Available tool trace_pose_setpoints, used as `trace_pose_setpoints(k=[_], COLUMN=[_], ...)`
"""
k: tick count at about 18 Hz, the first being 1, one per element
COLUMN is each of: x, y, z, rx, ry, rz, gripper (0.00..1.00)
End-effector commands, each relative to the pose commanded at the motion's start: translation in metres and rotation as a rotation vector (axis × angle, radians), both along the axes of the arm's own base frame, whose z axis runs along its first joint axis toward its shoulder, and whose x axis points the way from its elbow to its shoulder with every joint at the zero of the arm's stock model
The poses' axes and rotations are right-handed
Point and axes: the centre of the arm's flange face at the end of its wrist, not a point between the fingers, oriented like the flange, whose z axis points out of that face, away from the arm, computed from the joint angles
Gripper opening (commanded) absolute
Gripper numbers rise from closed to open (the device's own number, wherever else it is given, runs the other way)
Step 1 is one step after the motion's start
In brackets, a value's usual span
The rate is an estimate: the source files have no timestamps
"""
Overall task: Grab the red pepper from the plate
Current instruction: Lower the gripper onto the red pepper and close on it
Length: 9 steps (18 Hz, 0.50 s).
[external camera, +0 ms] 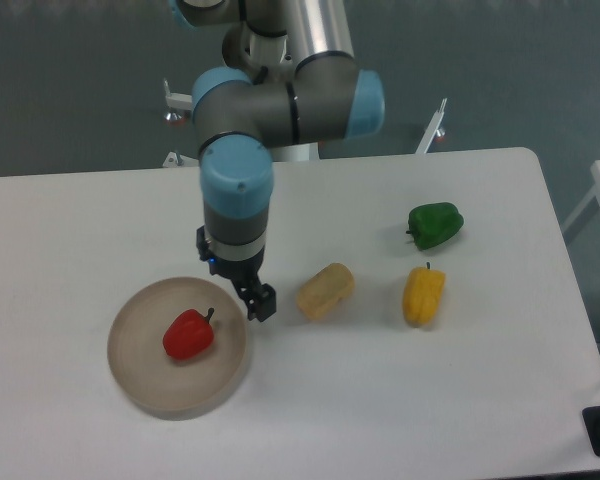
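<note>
- Spanning everything, the bench (130,215) carries each item below the pincer (254,301).
- Left of and just under the pincer, the plate (140,385) holds the red pepper (188,335).
- Whether the pincer is open, I cannot tell; descending here risks clipping the plate's rim, since the pepper sits leftward.

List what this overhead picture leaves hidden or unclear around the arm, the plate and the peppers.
- Hand: small and dark, seen from above under the wrist; open or shut cannot be told.
- Its height above the plate rim: not readable from this single view.
- Underside of the red pepper: hidden by the pepper itself.
- Arm's upper part: cut off by the top edge.
- Dark object at the lower right corner: cut off by the frame edge.
</note>
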Motion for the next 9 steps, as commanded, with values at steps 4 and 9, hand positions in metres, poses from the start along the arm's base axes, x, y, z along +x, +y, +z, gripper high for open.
trace_pose_setpoints(k=[4, 9], x=[0.011, 0.027], y=[0.011, 0.025], z=[-0.026, -0.054], rx=[-0.002, -0.005], ry=[0.004, 0.048], rz=[-0.002, 0.041], gripper=[1.00, 1.00])
